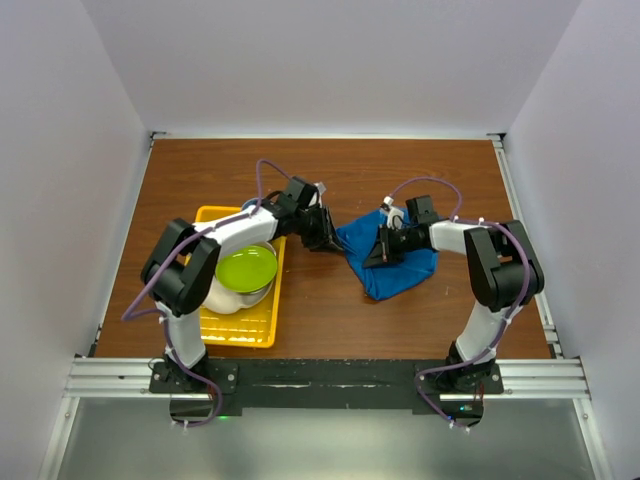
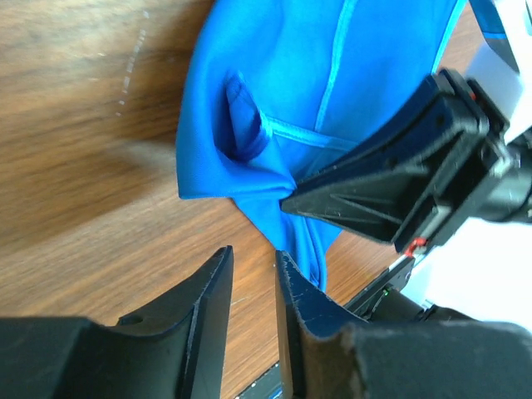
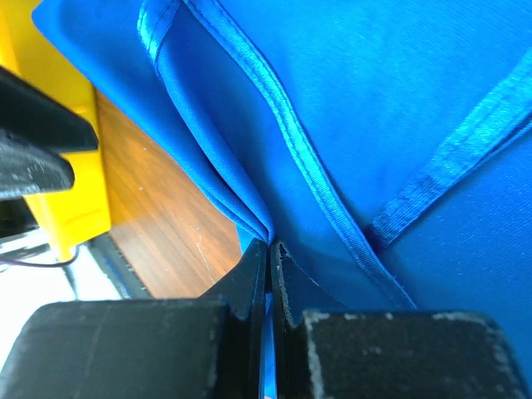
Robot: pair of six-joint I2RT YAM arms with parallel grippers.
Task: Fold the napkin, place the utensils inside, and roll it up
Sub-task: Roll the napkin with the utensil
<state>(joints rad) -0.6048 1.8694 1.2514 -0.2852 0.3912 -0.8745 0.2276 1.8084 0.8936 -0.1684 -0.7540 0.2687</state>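
Right claw (image 3: pixel 269 253) pinches the bunched napkin (image 1: pixel 405 275); left claw (image 2: pixel 252 278) stands narrow, empty. Folding is unfinished; loading and rolling remain.

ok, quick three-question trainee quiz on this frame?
1. True or false: the napkin lies flat and fully spread on the table.
2. Which jaws are shut on the napkin: A) left jaws, B) right jaws, C) both?
3. Fill in: the green bowl sits in the yellow ____.

Key: 1 false, it is bunched up. 2 B. 3 tray.
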